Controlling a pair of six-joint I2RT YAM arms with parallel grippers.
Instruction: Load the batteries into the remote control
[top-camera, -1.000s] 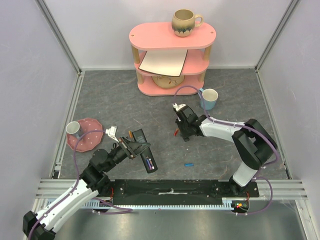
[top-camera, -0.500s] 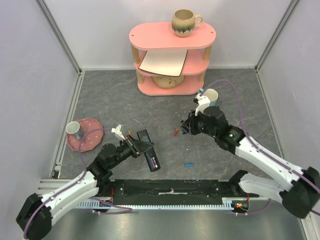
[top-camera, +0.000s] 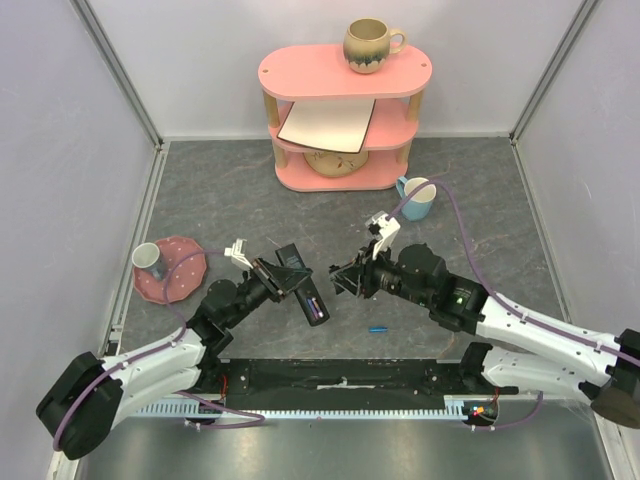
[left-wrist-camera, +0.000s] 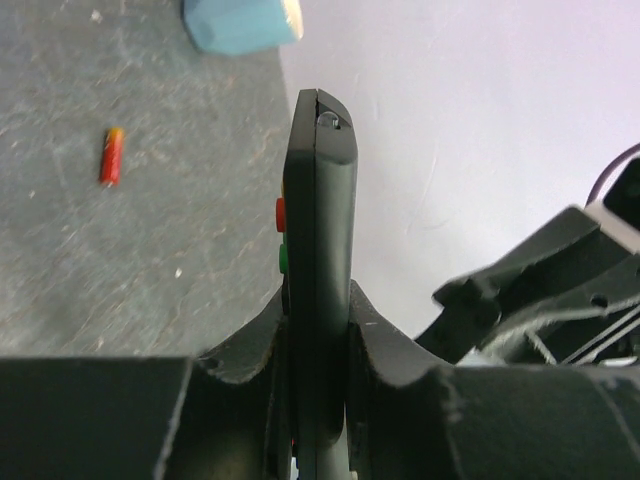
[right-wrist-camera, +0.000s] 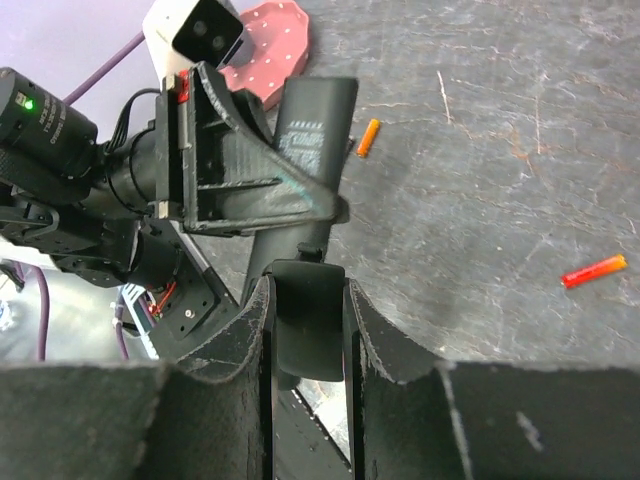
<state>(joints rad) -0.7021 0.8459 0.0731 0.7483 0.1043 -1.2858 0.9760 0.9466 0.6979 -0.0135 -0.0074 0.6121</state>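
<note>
Black remote control (left-wrist-camera: 320, 200) edge-on between fingers (left-wrist-camera: 385, 345)

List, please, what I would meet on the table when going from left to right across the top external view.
pink plate → remote control → right end effector, gripping a black flat piece → small blue cylinder → light blue mug

- A mug (top-camera: 368, 45) is set on the shelf (top-camera: 300, 70), behind the remote control (top-camera: 312, 304).
- A cup (top-camera: 147, 258) is set on the plate (top-camera: 186, 280), at the left.
</note>
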